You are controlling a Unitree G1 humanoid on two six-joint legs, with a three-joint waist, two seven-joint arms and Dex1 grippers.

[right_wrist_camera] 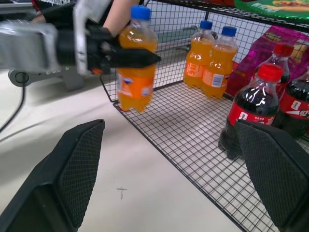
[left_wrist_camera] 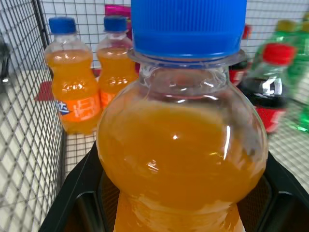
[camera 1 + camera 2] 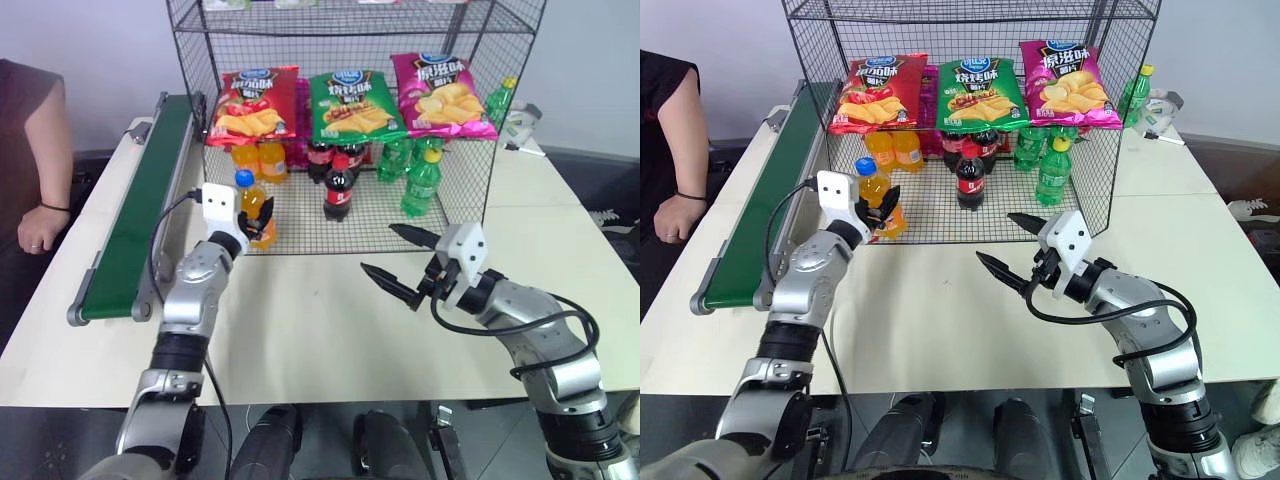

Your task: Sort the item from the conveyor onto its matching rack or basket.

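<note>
Clamped on the orange soda bottle (image 3: 256, 208), my left gripper (image 3: 250, 222) holds it upright by the body at the near left corner of the wire rack (image 3: 463, 170), its base just over the front edge of the bottom tier; my right gripper (image 3: 400, 262) hovers with jaws wide apart and empty over the table (image 3: 300, 330), near the rack's front. To finish well, I judge I should carry the bottle further in toward the far left, keep it vertical, set it flat on the mesh beside its own kind, then let go gently so it doesn't tip. Counting near to far: one held bottle, two orange bottles (image 1: 212, 60) at the back left, at least two red-capped cola bottles (image 3: 340, 185), several green bottles (image 3: 420, 180) I cannot count surely, three crisp bags (image 3: 350, 105) above, and one green conveyor (image 3: 140, 215) along the left.
</note>
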